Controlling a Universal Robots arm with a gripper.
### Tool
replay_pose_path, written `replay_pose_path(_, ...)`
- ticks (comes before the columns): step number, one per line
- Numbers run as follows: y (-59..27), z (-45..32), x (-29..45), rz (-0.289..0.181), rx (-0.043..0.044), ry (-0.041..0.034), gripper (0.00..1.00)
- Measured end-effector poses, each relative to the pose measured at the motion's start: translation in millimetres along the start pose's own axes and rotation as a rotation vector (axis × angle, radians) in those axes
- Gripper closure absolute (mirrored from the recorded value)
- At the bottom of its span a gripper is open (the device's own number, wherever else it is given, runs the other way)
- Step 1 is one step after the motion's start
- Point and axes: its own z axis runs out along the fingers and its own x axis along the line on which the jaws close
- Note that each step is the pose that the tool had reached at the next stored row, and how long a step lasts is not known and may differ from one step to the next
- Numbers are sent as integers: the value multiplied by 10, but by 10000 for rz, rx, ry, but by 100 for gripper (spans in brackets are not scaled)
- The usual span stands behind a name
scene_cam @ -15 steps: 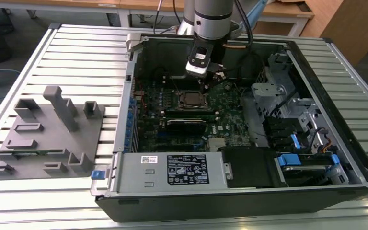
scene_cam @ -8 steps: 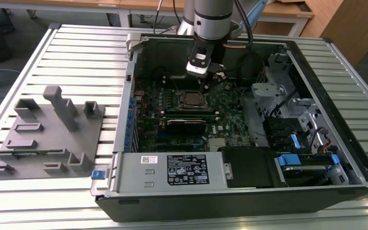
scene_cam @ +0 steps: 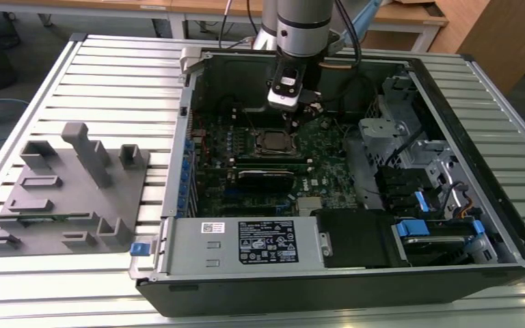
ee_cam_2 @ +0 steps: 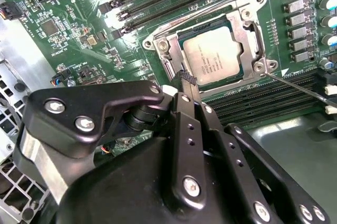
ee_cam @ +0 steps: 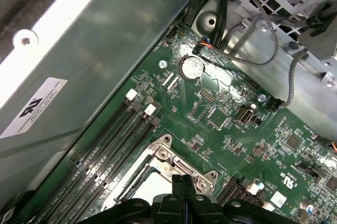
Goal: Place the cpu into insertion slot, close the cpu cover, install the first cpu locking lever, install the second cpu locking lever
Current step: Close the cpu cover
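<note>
Although the black gripper (scene_cam: 299,127) seems pressed together, the flat silver-tan square cpu (scene_cam: 272,141) lies just lower-left of it in the exterior view.

Slatted silver metal table (scene_cam: 89,75), ribs running across, carries 2 items side by side, set just beside each other. Toward the exterior view's left: flat grey fixture plate (scene_cam: 62,205) w/ upright posts & low pockets, one pocket near its front edge holding a small green board (scene_cam: 39,219). From centre to the exterior view's right: black PC case (scene_cam: 335,290) lying on its side, open face up, covering most of the tabletop there.
</note>
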Motion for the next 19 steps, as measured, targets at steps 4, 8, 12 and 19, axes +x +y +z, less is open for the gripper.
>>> replay_pose_path(4, 0, 1, 0, -234, -18, 9, 89)
replay_pose_path(8, 0, 2, 0, -468, -38, 19, 89)
replay_pose_path(12, 0, 2, 0, -480, -38, 19, 89)
replay_pose_path(19, 0, 2, 0, -517, -41, 20, 89)
